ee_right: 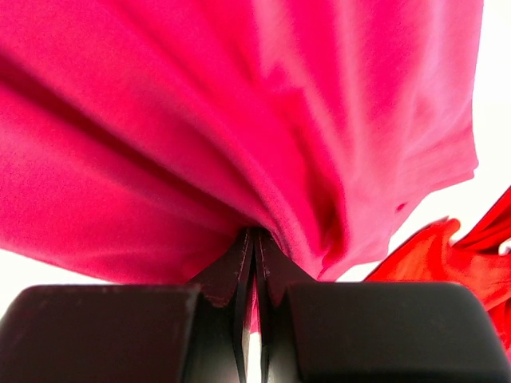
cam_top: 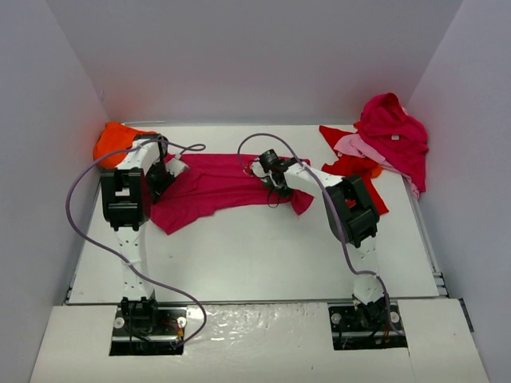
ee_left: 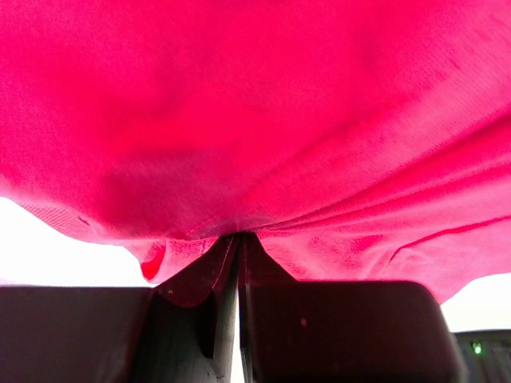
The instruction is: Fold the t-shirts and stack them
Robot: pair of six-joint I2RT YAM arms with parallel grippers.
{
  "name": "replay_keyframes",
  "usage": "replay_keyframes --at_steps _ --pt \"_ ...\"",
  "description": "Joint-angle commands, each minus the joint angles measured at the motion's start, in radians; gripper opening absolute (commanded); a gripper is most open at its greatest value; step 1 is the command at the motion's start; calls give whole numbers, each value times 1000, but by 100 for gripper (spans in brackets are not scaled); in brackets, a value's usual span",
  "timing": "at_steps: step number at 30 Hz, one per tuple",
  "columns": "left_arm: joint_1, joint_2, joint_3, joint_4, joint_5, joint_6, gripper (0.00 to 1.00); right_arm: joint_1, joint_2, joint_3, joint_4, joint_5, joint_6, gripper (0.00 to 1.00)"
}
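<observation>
A magenta t-shirt lies stretched across the middle of the table between both arms. My left gripper is shut on the shirt's left edge; in the left wrist view the cloth hangs from the closed fingertips. My right gripper is shut on the shirt's right part; the fabric bunches into folds at its tips. An orange shirt lies at the back left. A pile of red, pink and magenta shirts lies at the back right.
White walls close in the table on the left, back and right. A red shirt from the pile shows at the right of the right wrist view. Purple cables loop over both arms.
</observation>
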Motion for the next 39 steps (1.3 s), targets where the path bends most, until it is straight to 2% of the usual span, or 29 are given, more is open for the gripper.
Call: replay_keyframes --at_steps 1,4,8,10,12,16,20,24,28,30,34,39 --pt "-3 -180 -78 63 86 38 0 12 -140 -114 -158 -52 26 0" --pt "-3 -311 -165 73 91 66 0 12 -246 -197 -154 -2 32 1" --pt "-3 -466 -318 116 53 154 2 -3 -392 -260 -125 32 57 8" --pt "-3 -547 -418 153 10 210 7 -7 -484 -281 -111 29 61 14" --pt "-37 -599 -491 178 10 261 8 -12 -561 -289 -106 43 58 30" --pt "-95 -734 -703 314 -68 344 10 -55 -667 -323 -106 44 32 40" --pt "-152 -847 -935 455 -92 400 10 -163 -755 -350 -104 -19 27 50" --pt "-189 -914 -1034 572 -84 412 12 -199 -806 -372 -105 -57 43 51" --pt "-192 -965 -1108 703 -98 426 18 -200 -834 -385 -106 -73 62 51" --pt "-195 -984 -1177 787 -123 448 28 -201 -840 -394 -104 -71 67 51" --pt "-216 -970 -1266 986 -167 489 28 -201 -847 -402 -105 -87 76 51" --pt "-243 -944 -1281 1012 -169 487 28 -202 -832 -410 -104 -83 76 51"
